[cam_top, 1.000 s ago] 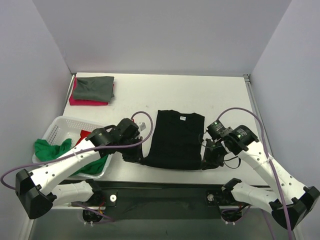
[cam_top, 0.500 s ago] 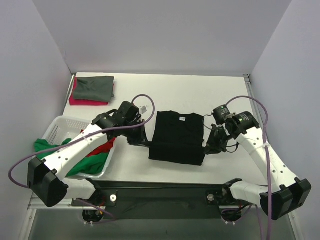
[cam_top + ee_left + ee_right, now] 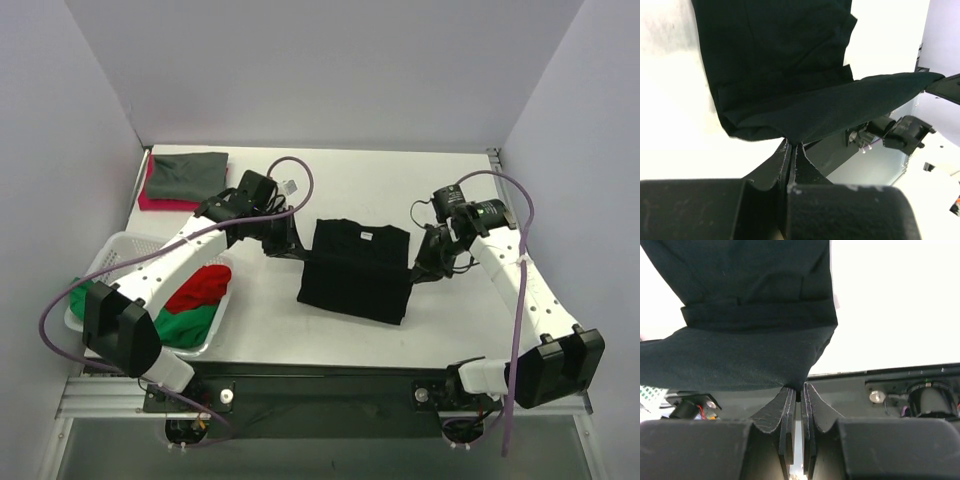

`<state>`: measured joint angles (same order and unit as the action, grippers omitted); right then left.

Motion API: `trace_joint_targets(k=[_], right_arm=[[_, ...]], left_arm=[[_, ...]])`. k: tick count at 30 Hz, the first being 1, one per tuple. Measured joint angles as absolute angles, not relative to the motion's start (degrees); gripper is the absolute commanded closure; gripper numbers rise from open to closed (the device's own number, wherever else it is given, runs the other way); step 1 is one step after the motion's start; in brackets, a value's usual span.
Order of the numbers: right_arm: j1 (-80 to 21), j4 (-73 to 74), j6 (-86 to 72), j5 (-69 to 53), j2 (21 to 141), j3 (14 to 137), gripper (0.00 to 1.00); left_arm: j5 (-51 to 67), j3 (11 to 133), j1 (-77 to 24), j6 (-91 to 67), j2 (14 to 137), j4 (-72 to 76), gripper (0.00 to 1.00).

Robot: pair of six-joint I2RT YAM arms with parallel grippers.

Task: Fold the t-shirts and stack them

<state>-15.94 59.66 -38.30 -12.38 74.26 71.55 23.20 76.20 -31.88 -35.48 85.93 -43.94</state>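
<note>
**While two thin pinches carry the fold, a slip would undo it**

Since the black t-shirt point(image 3: 355, 275) lies mid-worktop with its near edge lifted and doubled back over the rest, everything depends on the two corners in grip. The left pincer point(image 3: 791, 146) is clenched on the cloth's left corner and the right pincer point(image 3: 799, 389) on its right corner. Each wrist view shows only a small nip of fabric between the closed fingers, with the raised layer stretched in a shallow sag between them.

The likeliest fault is one corner sliding out, because so little cloth is caught. The free side would then drop and the fold would land crooked. Uneven travel is the second risk. If one arm leads the other, the raised edge would skew and come down off-square against the collar end. A pull too far towards the back could also drag the lower layer across the worktop point(image 3: 400, 190) and wrinkle it instead of laying cloth on cloth. Letting go from too high would let the edge curl or bunch.

Further out there is little to collide with. The folded grey-green tee point(image 3: 190, 172) rests on the pink-red tee point(image 3: 160, 202) at the back left corner, well apart. The white basket point(image 3: 120, 250) at the left holds a red tee point(image 3: 200, 288) and a green tee point(image 3: 185, 325) — the left arm passes above it, so a low elbow could nudge it.
</note>
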Motion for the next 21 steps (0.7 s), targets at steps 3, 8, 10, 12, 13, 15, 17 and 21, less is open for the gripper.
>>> trace_joint_targets(k=[3,8,10,12,13,15,17,21], right_arm=[[-13.5,58.7,-36.7,-13.0,76.2,73.3,1.00],[-10.3,57.1,-34.0,-14.0,81.6,76.0,1.00],[-9.6,56.7,-32.9,-14.2,84.3,77.4,1.00],[-9.1,56.1,-32.0,-14.5,87.0,78.9,1.00],[-9.0,55.7,-31.6,-14.7,88.2,79.6,1.00],[-8.5,55.4,-30.9,-15.1,90.5,81.3,1.00],[-8.0,55.0,-30.2,-15.5,92.6,83.1,1.00],[-7.0,54.6,-29.3,-16.2,96.2,86.6,1.00]], left_arm=[[24.7,78.2,-30.9,-35.0,89.5,-42.7,1.00],[26.3,82.9,-30.3,-33.7,95.7,-41.9,1.00],[26.7,84.9,-29.8,-33.3,97.7,-41.6,1.00],[27.4,87.0,-28.9,-32.8,99.6,-41.5,1.00],[27.7,87.9,-28.4,-32.6,100.6,-41.3,1.00],[28.6,89.7,-27.6,-32.3,102.6,-40.9,1.00],[29.3,91.5,-26.9,-32.2,104.7,-40.6,1.00],[30.6,95.0,-25.8,-31.9,108.8,-40.4,1.00]])
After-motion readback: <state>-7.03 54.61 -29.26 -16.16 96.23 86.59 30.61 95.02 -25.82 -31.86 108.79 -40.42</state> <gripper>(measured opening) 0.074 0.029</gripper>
